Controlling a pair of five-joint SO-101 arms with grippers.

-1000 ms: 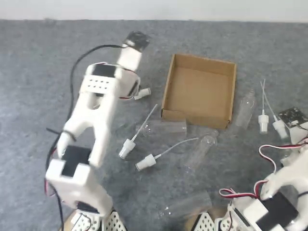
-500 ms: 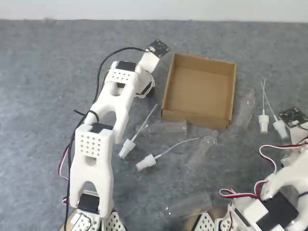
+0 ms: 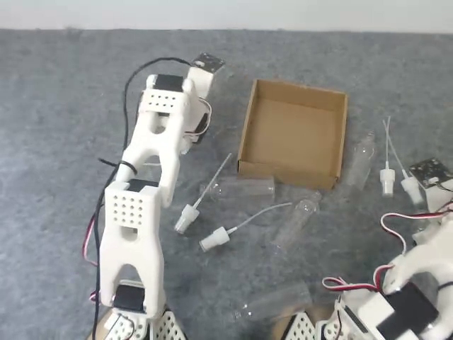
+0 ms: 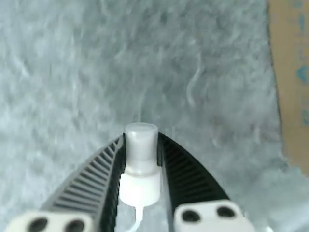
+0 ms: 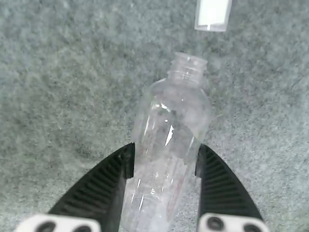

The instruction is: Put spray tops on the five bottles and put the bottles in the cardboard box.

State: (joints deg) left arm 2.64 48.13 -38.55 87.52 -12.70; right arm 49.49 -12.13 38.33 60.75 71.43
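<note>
Left claw [image 4: 141,139] swung away from cardboard box [image 3: 294,134], pinching spray top [image 4: 140,166].

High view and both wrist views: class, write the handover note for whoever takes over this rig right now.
Left gripper: jaws shut on a spray top, beside the cardboard box.
Right gripper: jaws shut on an uncapped bottle.
On the table: four loose spray tops; other bottles lying on their sides, all uncapped.
Done: nothing yet; the box is empty and no bottle is capped.
Left: cap all five bottles, then box them.
</note>
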